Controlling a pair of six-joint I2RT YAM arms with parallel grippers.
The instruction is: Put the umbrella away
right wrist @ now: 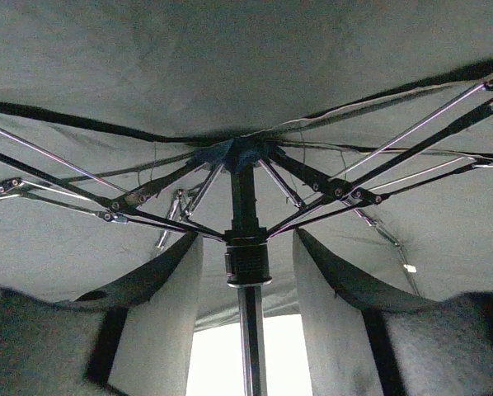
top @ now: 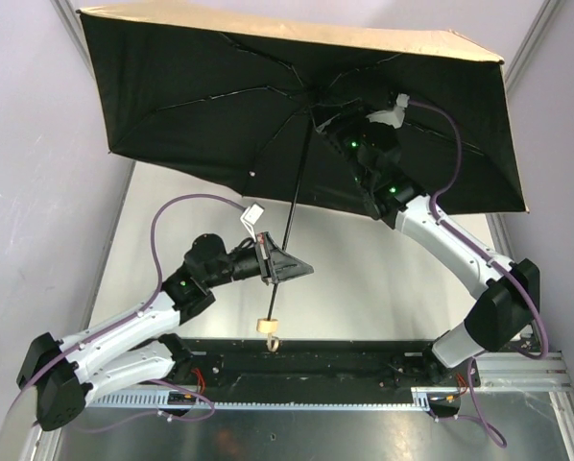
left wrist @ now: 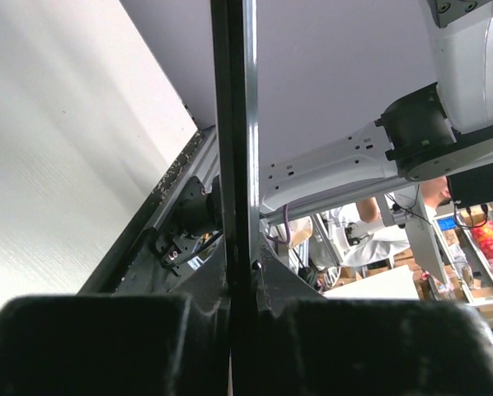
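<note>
Above the table point(top: 364, 279), the umbrella point(top: 220, 115) stood fully open and clear of the surface, its black underside facing the arms and its tan outer fabric showing only along the top edge. The left gripper point(top: 273, 261) was clamped tight on the thin black shaft point(top: 295, 192) low down, a little above the pale handle point(top: 267, 327), which hung free with its loop below the fingers; in the left wrist view the shaft point(left wrist: 234, 124) ran straight up out of the shut claw point(left wrist: 234, 330). The right gripper point(top: 333, 120) was up under the canopy point(right wrist: 246, 74), and its own camera showed the two jaws standing apart on either side of the ribbed black runner point(right wrist: 247, 260), with a gap on each side and nothing gripped. The ribs point(right wrist: 147, 194) were spread out from the hub just above it. The step in hand looked like the collapse of the canopy: one arm steadying the shaft, the other lined up to take the runner. The next move seemed to call for the right claw to pinch squarely on the runner, not on the bare shaft below it or the rib joints above, and then to draw it down along the shaft toward the handle while the left grip held firm. A skewed pull might bend the slim shaft or slip off the runner.
</note>
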